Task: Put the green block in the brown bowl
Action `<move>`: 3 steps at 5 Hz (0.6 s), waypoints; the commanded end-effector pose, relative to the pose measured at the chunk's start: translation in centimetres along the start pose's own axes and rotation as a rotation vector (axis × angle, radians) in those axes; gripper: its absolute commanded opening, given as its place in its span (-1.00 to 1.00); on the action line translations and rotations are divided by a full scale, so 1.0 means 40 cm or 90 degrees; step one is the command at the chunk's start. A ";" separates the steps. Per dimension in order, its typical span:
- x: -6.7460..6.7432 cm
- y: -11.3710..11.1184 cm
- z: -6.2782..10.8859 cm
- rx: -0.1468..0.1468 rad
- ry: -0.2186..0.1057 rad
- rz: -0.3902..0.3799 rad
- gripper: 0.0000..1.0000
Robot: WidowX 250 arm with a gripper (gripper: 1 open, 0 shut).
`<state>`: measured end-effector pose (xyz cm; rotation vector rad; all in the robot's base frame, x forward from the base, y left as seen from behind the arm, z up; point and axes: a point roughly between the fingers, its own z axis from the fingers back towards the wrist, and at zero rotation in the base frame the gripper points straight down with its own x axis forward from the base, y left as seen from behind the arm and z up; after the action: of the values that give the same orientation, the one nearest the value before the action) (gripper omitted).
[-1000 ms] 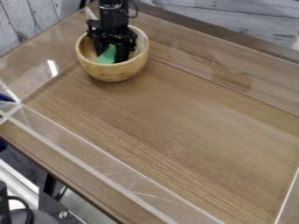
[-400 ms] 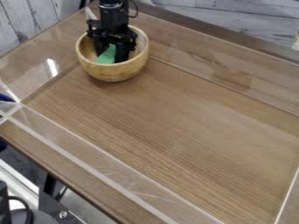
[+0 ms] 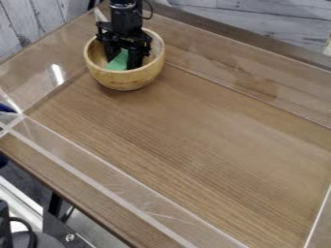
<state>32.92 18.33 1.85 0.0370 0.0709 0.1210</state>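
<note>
The brown bowl [image 3: 124, 76] stands at the far left of the wooden table. Inside it the green block [image 3: 118, 61] leans against the bowl's inner wall. My black gripper [image 3: 123, 50] points straight down into the bowl, its fingers on either side of the block's upper part. The dark fingers hide most of the block, and I cannot make out whether they press on it or stand just off it.
The wooden tabletop [image 3: 195, 136] is ringed by a low clear plastic wall [image 3: 77, 160]. The bowl sits close to the far left corner of that wall. Grey planks run behind the table.
</note>
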 end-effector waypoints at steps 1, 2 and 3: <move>-0.006 0.008 -0.027 -0.003 0.017 0.010 -1.00; -0.006 0.007 -0.026 -0.005 0.021 0.010 -1.00; -0.005 0.005 -0.027 -0.007 0.024 0.010 -1.00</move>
<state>32.93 18.35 1.91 0.0309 0.0867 0.1220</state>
